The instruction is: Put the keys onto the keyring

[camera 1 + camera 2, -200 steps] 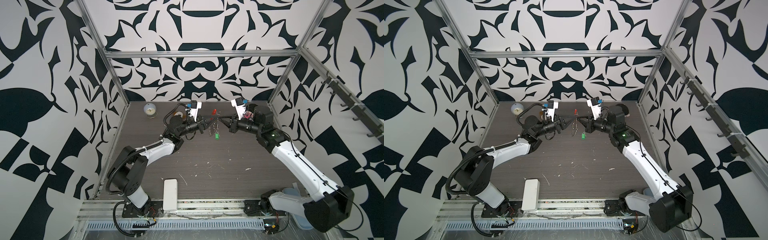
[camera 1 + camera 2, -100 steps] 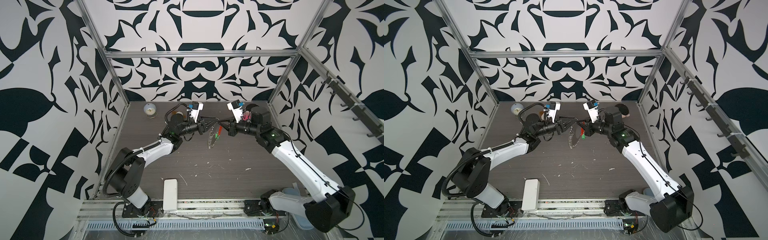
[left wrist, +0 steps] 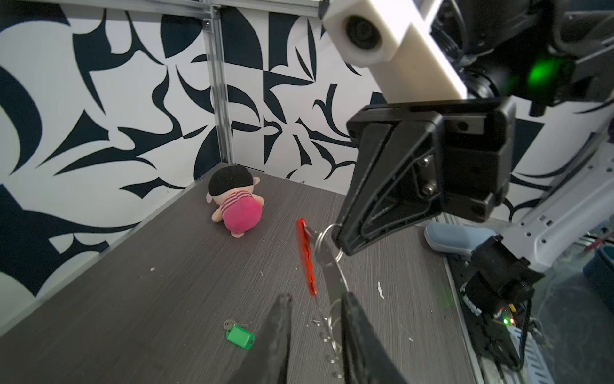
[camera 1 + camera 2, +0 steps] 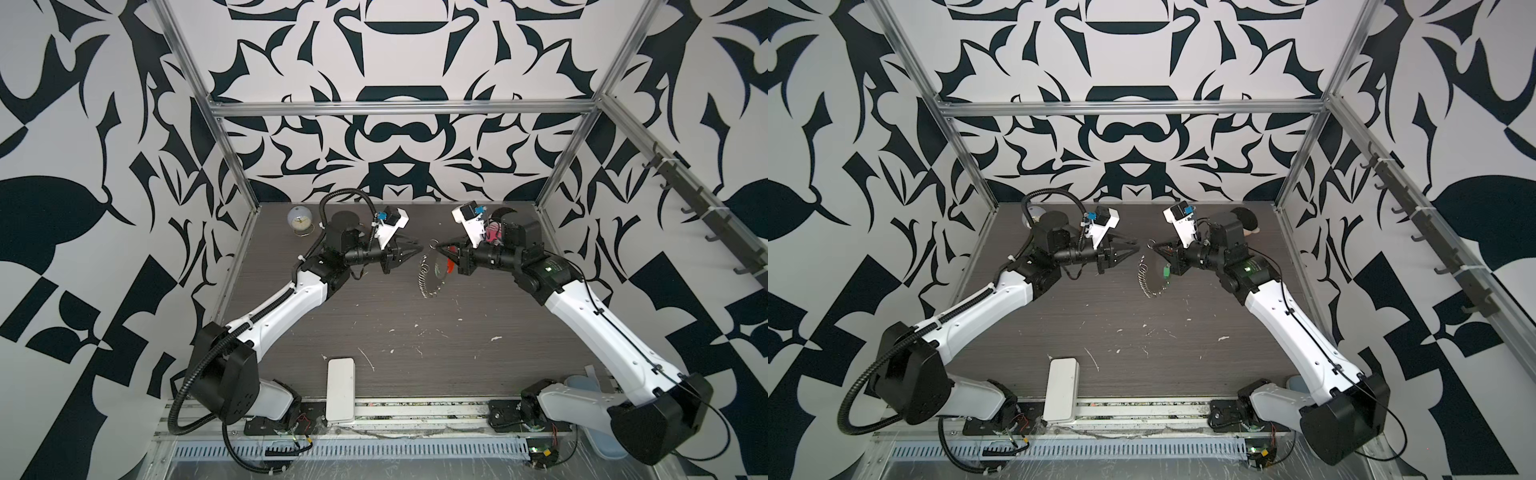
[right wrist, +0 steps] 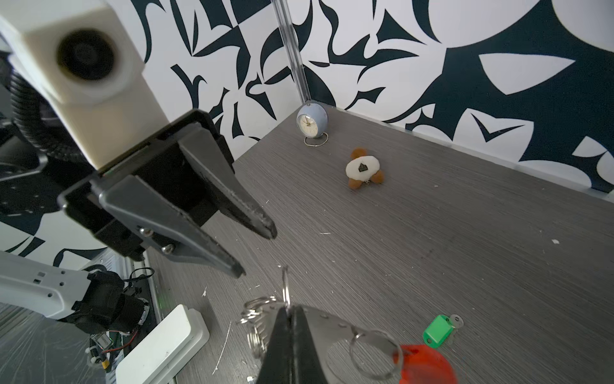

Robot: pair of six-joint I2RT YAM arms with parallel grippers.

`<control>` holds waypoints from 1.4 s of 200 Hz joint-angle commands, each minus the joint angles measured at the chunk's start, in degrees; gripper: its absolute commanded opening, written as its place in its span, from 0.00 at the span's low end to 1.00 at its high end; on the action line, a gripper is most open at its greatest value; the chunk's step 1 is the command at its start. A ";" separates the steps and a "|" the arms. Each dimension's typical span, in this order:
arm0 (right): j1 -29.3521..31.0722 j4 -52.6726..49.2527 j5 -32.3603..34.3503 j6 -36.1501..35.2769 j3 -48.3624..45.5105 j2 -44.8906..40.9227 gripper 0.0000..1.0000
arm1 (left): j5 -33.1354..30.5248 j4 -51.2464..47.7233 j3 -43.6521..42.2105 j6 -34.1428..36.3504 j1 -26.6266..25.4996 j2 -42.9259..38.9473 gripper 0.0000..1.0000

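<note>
Above the tabletop (image 4: 415,353), the right gripper (image 4: 438,248) clamps the dangling keyring (image 4: 422,274), the left gripper (image 4: 417,246) gaping empty at its nine o'clock.

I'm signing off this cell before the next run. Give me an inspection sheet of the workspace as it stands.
Surface: dark wood-grain table, white flecks.
Job's things: keyring hangs from the right claw; green key lies on the table, not on the ring.
Clutter: clock, pink plush doll, white-and-brown plush toy, white box at the front edge.
Grippers: right claw shut on keyring; left claw open, holding nothing.
Cables: black conduit, looped, clear of the keyring.
Surroundings: patterned walls, aluminium frame, hook rail.
</note>
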 commanded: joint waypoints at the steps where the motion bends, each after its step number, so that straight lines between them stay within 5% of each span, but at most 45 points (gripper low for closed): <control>1: 0.87 0.96 -2.19 -2.26 3.71 -0.01 0.00 | 7.44 -15.33 6.05 12.01 1.44 1.74 0.29; 80: 3.52 -1.07 -0.07 -5.35 4.77 1.76 0.00 | 14.17 -17.34 10.77 11.34 3.48 5.87 0.30; 280: 4.53 1.02 -0.31 -5.10 4.77 4.03 0.00 | 18.20 -13.42 11.45 5.83 4.48 9.54 0.31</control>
